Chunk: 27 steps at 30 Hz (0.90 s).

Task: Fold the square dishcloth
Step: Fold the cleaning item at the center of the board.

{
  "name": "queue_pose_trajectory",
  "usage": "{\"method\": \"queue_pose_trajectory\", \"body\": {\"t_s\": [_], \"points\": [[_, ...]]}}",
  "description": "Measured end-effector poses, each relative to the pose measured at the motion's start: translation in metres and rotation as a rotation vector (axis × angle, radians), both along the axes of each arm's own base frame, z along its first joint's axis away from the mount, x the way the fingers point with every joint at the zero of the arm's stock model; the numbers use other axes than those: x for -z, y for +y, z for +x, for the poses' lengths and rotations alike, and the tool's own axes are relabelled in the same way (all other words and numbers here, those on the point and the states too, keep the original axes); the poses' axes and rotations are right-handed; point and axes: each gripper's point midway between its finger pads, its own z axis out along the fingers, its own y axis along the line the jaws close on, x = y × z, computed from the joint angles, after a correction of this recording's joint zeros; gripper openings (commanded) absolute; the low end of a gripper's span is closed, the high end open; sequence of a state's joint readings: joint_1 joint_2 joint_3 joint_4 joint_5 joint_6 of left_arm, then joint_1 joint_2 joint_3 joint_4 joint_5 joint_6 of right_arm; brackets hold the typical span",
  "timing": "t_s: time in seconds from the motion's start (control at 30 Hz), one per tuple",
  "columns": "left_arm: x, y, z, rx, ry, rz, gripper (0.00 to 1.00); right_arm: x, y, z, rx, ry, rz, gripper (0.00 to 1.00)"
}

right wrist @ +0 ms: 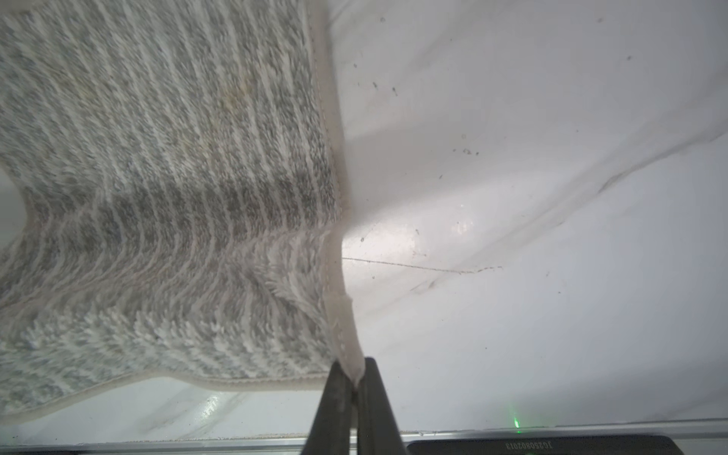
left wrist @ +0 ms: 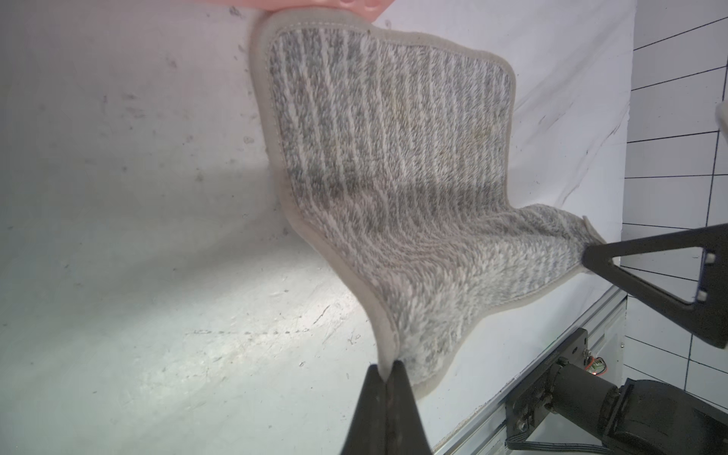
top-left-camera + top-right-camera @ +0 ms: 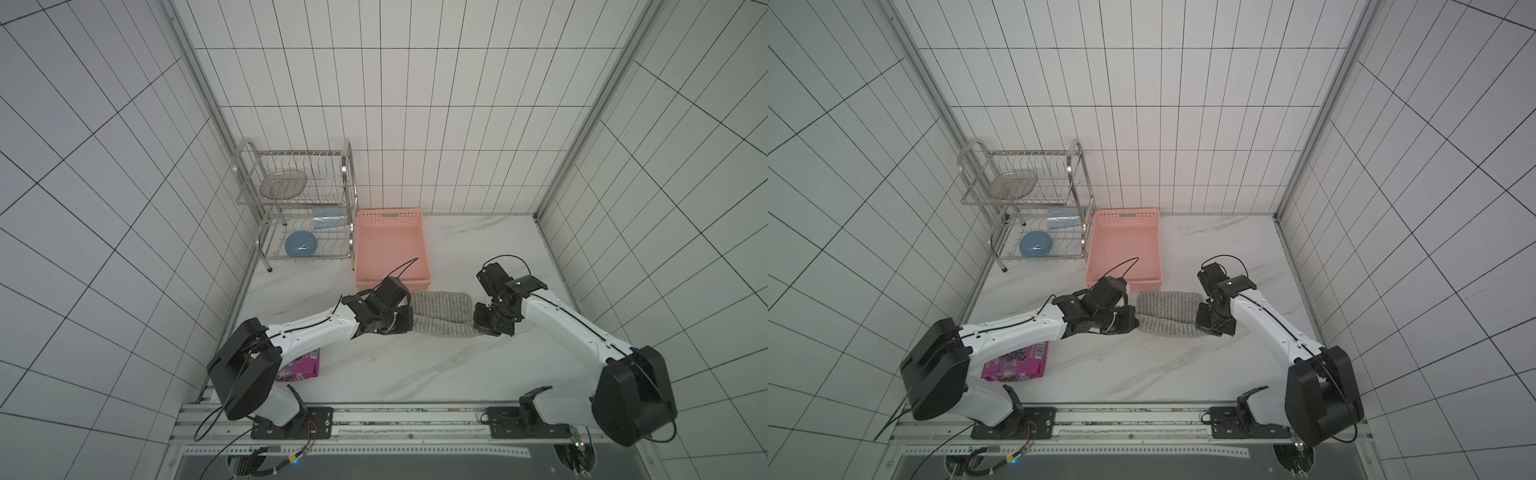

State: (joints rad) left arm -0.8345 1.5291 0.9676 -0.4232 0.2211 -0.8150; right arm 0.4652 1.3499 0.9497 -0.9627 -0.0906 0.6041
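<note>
On the marble worktop (image 3: 415,365), just in front of the pink basket (image 3: 392,245), the square dishcloth (image 3: 442,313) lies with its far half flat and its near edge raised, probably so that edge can be carried over for the fold. The left gripper (image 2: 388,370) and right gripper (image 1: 352,374) each pinch a near corner, jaws pressed together on the hem. In both top views the wrists hide those corners; whether cloth touches basket is unclear.

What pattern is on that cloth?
Thin whitish stripes on the grey dishcloth, pale border; clearest in left wrist view.
</note>
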Motion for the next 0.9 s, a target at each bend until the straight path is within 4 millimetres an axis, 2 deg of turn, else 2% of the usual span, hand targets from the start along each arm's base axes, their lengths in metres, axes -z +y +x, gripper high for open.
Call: {"method": "queue_pose_trajectory", "body": {"t_s": [0.2, 0.37, 0.6, 0.9], "points": [[0.001, -0.004, 0.024, -0.015, 0.036, -0.027, 0.0, -0.002, -0.002, 0.032, 0.022, -0.032, -0.002, 0.08], [0.014, -0.004, 0.038, -0.035, 0.078, -0.023, 0.0, -0.002, 0.002, 0.059, 0.021, -0.058, -0.004, 0.15], [0.032, -0.005, 0.042, -0.045, 0.121, -0.01, 0.0, 0.009, 0.006, 0.078, 0.016, -0.054, -0.01, 0.21], [0.03, -0.006, 0.052, -0.088, 0.111, -0.032, 0.0, 0.017, 0.017, 0.1, 0.012, -0.064, 0.015, 0.28]]}}
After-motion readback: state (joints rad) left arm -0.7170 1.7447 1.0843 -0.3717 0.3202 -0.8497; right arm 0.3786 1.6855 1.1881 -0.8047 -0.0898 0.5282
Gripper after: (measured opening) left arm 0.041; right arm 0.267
